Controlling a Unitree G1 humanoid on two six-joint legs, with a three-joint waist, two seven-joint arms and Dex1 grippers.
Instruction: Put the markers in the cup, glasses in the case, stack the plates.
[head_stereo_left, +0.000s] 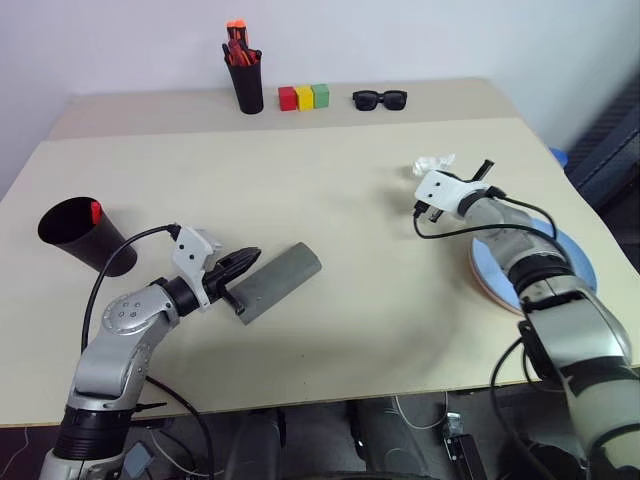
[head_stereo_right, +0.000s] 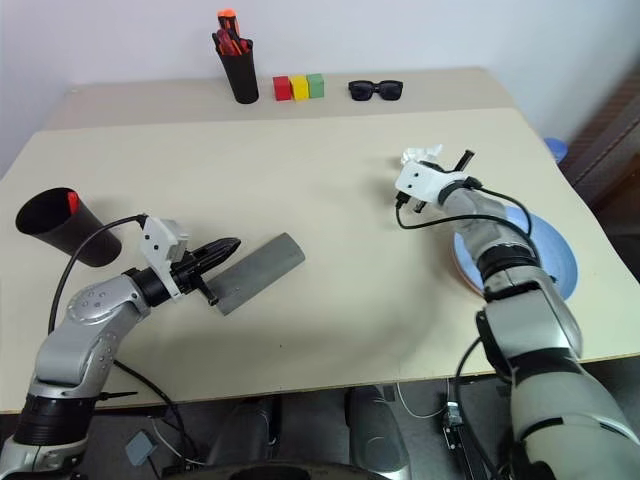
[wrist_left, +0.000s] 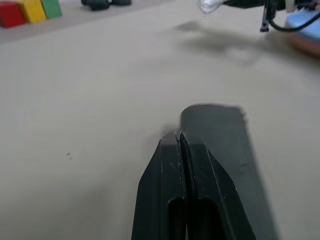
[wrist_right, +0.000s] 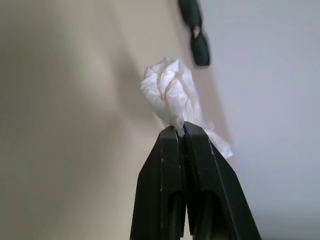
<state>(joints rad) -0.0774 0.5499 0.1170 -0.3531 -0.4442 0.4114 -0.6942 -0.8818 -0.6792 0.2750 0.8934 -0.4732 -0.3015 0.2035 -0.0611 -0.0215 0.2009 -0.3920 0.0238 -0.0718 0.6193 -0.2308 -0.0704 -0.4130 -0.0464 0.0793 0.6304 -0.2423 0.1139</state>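
Observation:
My right gripper (wrist_right: 180, 129) is shut on a crumpled white tissue (head_stereo_left: 434, 163), held just above the table at the right. Under that arm the light blue plate (head_stereo_left: 577, 262) lies on the salmon pink plate (head_stereo_left: 484, 281). The grey case (head_stereo_left: 278, 281) lies closed near the front left. My left gripper (head_stereo_left: 250, 258) is shut with nothing in it, its tips alongside the case's left edge. The black cup (head_stereo_left: 84, 236) stands upright at the far left, and a marker's red-orange end (head_stereo_left: 95, 211) shows in its mouth. The glasses are at the back edge.
Along the back edge stand a black pen holder (head_stereo_left: 245, 87) with red-orange markers, three coloured blocks (head_stereo_left: 304, 96) and black sunglasses (head_stereo_left: 379, 98). The table's right edge (head_stereo_left: 560, 165) runs close by the plates. Bare tabletop lies between the two arms.

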